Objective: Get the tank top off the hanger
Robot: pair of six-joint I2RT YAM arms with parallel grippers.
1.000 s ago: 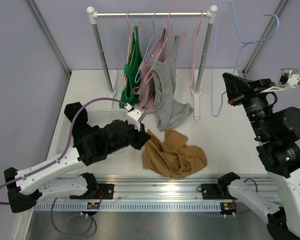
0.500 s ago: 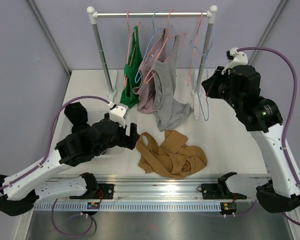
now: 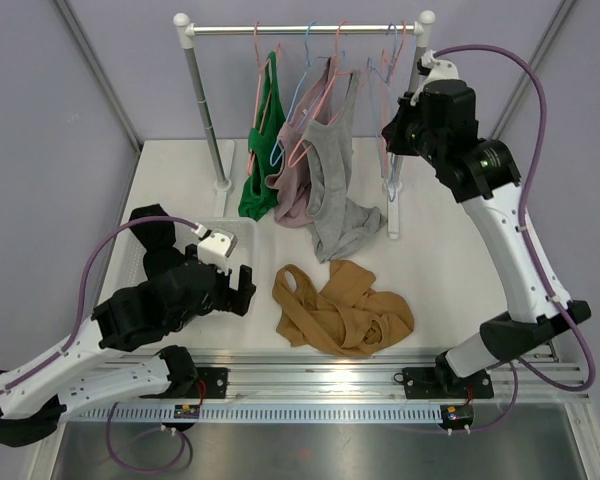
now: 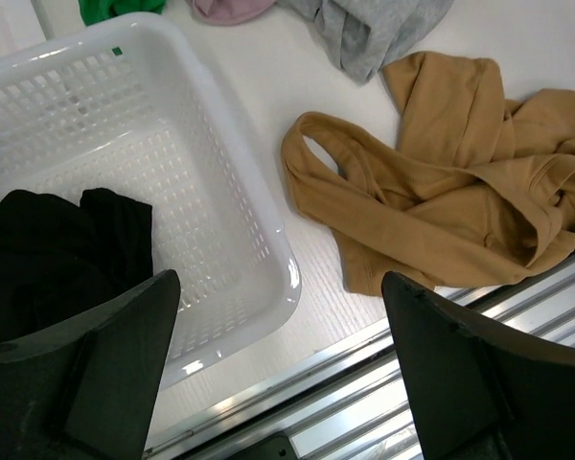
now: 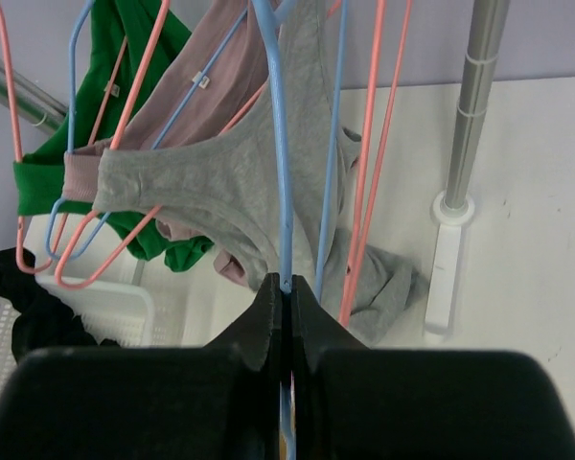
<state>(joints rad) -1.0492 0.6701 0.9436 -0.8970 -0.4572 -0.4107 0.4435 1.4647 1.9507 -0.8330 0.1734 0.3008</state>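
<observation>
Tan jersey tank top (image 3: 342,312) (image 4: 441,201) lies crumpled on the white tabletop (image 3: 450,250), soft and creased. One strap loop is spread open on the side nearest the white perforated plastic basket (image 3: 235,235) (image 4: 211,192). It sits ahead of the left gripper (image 3: 242,285) (image 4: 280,287), off toward the finger away from the basket, and touches neither finger. Its far edge is cut off by the frame in the left wrist view. That gripper's two dark, blunt jaws are spread wide and hold nothing. One hangs over the basket, whose rounded corner lies in the gap between them. A black cloth bundle (image 4: 48,249) fills the basket's near end, partly hidden behind that jaw.

The right gripper (image 3: 395,130) (image 5: 284,287) is up by the rack, its jaws pinched to a hairline slit on a thin blue wire hanger (image 5: 273,115) that rises straight from between them. The hanger's lower part is hidden behind the gripper body, and its hook cannot be picked out among the others from above. Just beyond these jaws hang a grey knit tank top and a green top (image 3: 260,150) on pink wire hangers (image 5: 374,144) and a mauve top on a blue one. They hang from a metal rail (image 3: 300,30) carried on silver posts (image 5: 470,96).
</observation>
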